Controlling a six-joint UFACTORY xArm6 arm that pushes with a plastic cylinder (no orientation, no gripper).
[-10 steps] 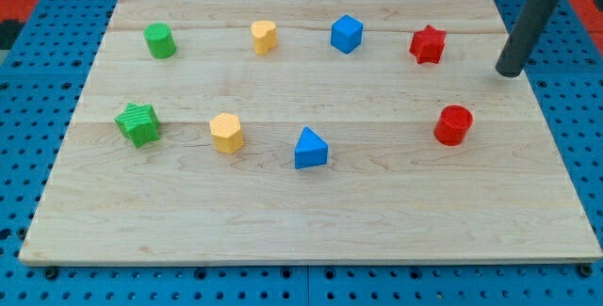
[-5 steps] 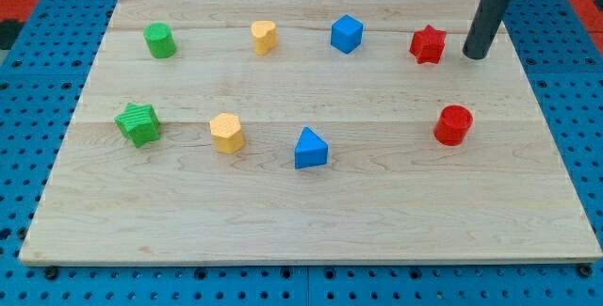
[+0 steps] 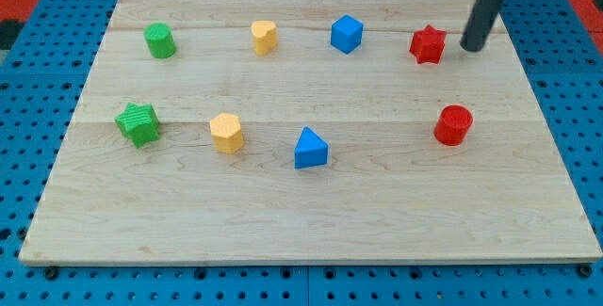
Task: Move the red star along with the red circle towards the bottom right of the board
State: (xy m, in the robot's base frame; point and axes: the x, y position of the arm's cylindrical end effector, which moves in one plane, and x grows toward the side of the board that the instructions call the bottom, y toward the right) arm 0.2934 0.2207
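The red star (image 3: 428, 44) sits near the view's top right of the wooden board (image 3: 311, 221). The red circle (image 3: 454, 124) stands below it, toward the right edge. My tip (image 3: 471, 47) rests on the board just right of the red star, a small gap apart, level with it. The dark rod rises up out of the view's top.
A blue cube (image 3: 347, 34), a yellow heart-like block (image 3: 264, 37) and a green cylinder (image 3: 159, 40) line the top row. A green star (image 3: 138, 123), a yellow hexagon (image 3: 226, 133) and a blue triangle (image 3: 310, 149) lie in the middle row.
My tip has moved left and up from beside the board's right edge to just right of the red star. No block has moved.
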